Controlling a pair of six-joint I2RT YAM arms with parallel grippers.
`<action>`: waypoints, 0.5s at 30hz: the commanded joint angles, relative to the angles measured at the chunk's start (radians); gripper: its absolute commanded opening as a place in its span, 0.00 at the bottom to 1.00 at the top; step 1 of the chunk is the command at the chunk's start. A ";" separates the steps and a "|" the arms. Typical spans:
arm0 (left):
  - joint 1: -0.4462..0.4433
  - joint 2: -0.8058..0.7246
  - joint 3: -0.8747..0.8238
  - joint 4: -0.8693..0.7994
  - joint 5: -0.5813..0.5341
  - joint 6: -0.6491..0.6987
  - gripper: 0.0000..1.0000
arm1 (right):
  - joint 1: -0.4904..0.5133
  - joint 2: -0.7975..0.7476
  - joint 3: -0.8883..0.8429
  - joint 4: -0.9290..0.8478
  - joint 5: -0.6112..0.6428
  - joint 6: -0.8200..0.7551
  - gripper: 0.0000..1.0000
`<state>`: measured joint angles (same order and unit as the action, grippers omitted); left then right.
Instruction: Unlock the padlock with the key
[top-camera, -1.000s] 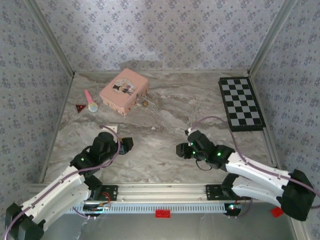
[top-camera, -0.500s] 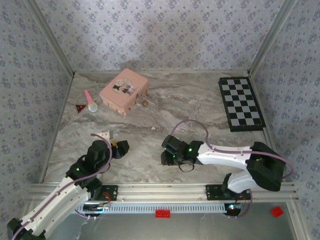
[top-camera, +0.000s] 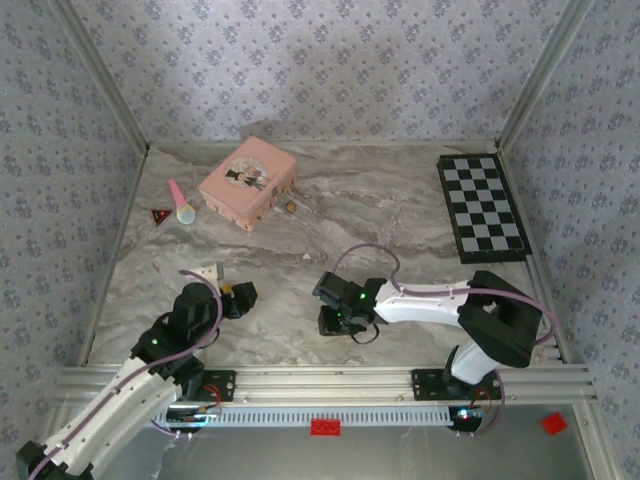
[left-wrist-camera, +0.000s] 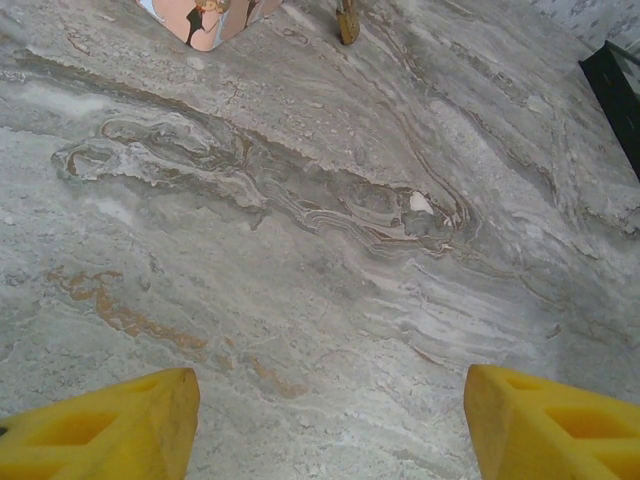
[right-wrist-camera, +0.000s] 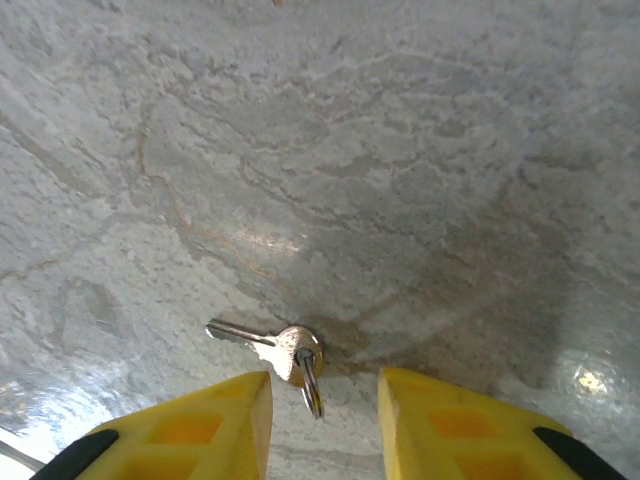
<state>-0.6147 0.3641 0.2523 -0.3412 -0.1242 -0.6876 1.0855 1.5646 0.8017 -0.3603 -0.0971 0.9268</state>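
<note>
My right pincer (right-wrist-camera: 322, 392) hovers low over the marble table (right-wrist-camera: 400, 150), fingers parted, with the key (right-wrist-camera: 268, 343) lying loose between their tips. My left pincer (left-wrist-camera: 330, 400) gapes wide at near left, holding nothing. The padlock (top-camera: 291, 207) sits far back, just right of the pink tin (top-camera: 248, 182).

Open marble table (top-camera: 340, 230) runs through the middle, between the pink tin (top-camera: 248, 182) at far left and the chessboard (top-camera: 482, 207) at far right. The padlock (top-camera: 290, 207) lies just beside the tin's right wall, which blocks its left side.
</note>
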 joint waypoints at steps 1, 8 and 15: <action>0.004 -0.022 -0.007 -0.008 -0.002 -0.004 0.71 | 0.006 0.031 0.033 -0.034 -0.029 -0.012 0.31; 0.007 -0.038 -0.016 -0.014 0.001 -0.001 0.72 | 0.014 0.088 0.062 -0.041 -0.048 -0.032 0.20; 0.009 -0.042 -0.025 -0.010 -0.001 -0.007 0.72 | 0.026 0.126 0.109 -0.067 -0.039 -0.063 0.17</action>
<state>-0.6128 0.3336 0.2344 -0.3447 -0.1242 -0.6907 1.0847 1.6375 0.8955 -0.4828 -0.0887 0.8852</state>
